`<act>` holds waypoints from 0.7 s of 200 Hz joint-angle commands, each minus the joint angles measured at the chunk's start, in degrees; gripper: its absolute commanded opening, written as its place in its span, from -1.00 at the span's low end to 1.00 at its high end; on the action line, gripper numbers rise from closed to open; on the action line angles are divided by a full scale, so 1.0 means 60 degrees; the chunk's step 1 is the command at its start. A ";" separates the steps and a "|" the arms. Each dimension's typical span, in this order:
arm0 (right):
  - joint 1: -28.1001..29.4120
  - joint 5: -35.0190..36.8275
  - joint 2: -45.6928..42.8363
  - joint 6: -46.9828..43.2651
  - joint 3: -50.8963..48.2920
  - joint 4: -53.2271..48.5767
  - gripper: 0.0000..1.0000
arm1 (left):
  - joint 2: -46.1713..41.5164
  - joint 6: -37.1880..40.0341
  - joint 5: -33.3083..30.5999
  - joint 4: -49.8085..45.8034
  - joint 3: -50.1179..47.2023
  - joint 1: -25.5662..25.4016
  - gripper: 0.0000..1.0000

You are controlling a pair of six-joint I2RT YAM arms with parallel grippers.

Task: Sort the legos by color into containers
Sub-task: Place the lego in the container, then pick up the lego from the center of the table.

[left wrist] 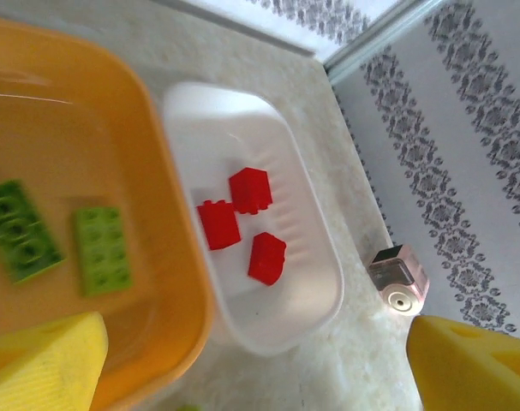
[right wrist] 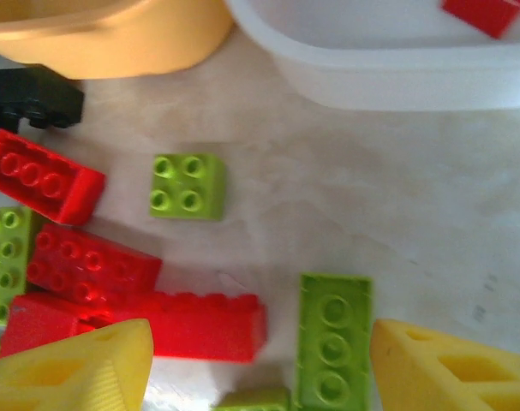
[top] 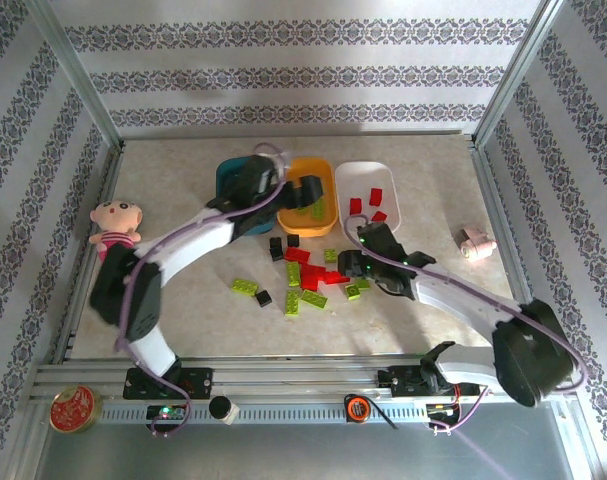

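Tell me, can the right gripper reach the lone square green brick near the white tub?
Probably yes: the right gripper hovers open close by, and the square green brick lies apart on bare table.

From my remote station I record a back wall of white paper with grey floral bands. The left side wall and the right side wall carry the same pattern. Slanted aluminium posts stand at the back corners, and a slotted aluminium rail runs along the near edge. The work surface is a beige marbled tabletop, matt and lightly mottled. Below the rail I see a plain grey panel. The lighting is bright, even and diffuse, and the shadows are soft.
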 commanded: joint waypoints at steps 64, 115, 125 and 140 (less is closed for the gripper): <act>0.0469 0.0878 0.3444 0.0682 0.2010 0.1113 0.24 | -0.5781 -0.0098 -0.1446 -0.0898 -0.5525 0.0063 0.99; 0.0697 0.0997 0.4595 0.0455 0.2740 0.0689 0.16 | -0.7391 -0.0280 -0.1991 -0.1747 -0.6680 0.0067 0.99; 0.0763 0.1048 0.4746 0.0394 0.2851 0.0615 0.08 | -0.7643 -0.0264 -0.2148 -0.1900 -0.6805 0.0063 0.99; 0.0789 0.1052 0.4914 0.0333 0.2954 0.0473 -0.08 | -0.7962 -0.0213 -0.2365 -0.2083 -0.6939 0.0065 0.99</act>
